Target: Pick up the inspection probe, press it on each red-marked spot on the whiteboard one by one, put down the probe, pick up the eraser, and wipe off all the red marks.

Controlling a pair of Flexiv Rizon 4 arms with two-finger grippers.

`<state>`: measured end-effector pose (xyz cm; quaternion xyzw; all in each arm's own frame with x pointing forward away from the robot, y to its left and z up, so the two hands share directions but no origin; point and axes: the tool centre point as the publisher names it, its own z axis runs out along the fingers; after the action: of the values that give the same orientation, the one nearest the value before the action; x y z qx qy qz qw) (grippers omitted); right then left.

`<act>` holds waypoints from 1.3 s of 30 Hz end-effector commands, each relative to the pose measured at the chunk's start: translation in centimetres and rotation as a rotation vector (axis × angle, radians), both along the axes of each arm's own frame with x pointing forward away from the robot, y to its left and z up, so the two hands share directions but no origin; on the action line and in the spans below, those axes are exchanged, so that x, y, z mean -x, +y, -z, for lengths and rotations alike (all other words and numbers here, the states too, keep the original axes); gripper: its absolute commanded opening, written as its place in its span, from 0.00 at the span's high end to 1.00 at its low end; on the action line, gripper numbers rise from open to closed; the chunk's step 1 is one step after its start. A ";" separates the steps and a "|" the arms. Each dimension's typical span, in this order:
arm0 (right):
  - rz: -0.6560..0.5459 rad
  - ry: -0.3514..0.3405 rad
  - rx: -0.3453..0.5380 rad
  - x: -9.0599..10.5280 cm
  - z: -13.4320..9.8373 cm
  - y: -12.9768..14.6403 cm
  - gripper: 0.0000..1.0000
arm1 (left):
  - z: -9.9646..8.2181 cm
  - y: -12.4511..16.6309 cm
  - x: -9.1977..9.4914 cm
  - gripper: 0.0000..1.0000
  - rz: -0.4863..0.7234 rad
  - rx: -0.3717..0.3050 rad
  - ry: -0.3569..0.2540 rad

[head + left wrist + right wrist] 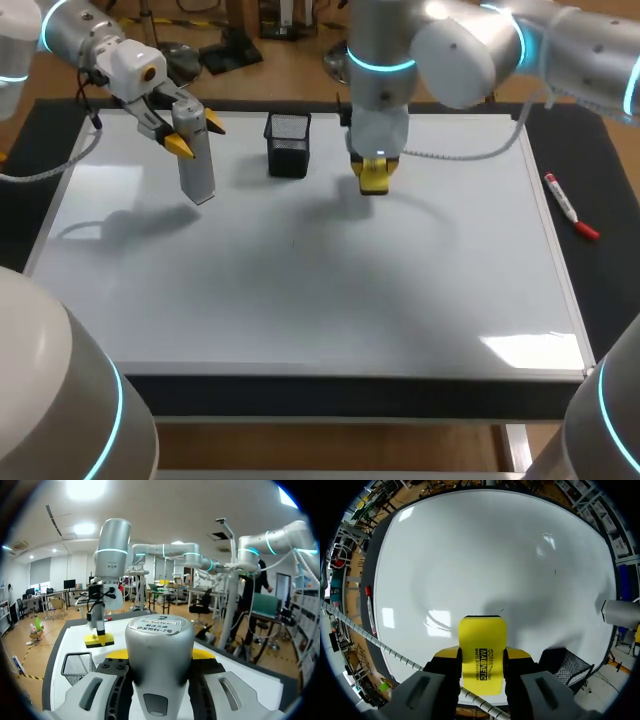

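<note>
Two loads: eraser (482, 645) in right gripper (482, 657) (probe (159, 640) in left gripper (160, 654))

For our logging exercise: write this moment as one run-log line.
left gripper shut on probe | right gripper shut on eraser | whiteboard: no red marks visible

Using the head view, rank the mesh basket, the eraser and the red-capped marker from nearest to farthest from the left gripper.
From the left gripper, which holds the inspection probe:
1. Black mesh basket, just to its right at the whiteboard's back.
2. Yellow eraser, farther right, in the right gripper.
3. Red-capped marker, off the whiteboard's right edge.
</note>
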<state>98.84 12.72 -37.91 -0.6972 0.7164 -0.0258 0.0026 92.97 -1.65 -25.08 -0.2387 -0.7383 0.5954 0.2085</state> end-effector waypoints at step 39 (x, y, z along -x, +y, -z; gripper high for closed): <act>0.037 0.049 0.024 -6.6 4.4 1.1 1.00 | -0.1 0.1 -0.2 1.00 0.005 0.000 0.001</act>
<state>105.16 13.73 -42.06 -0.6841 0.7290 -0.0144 -0.0209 92.97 -1.65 -25.08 -0.2387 -0.7383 0.5954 0.2085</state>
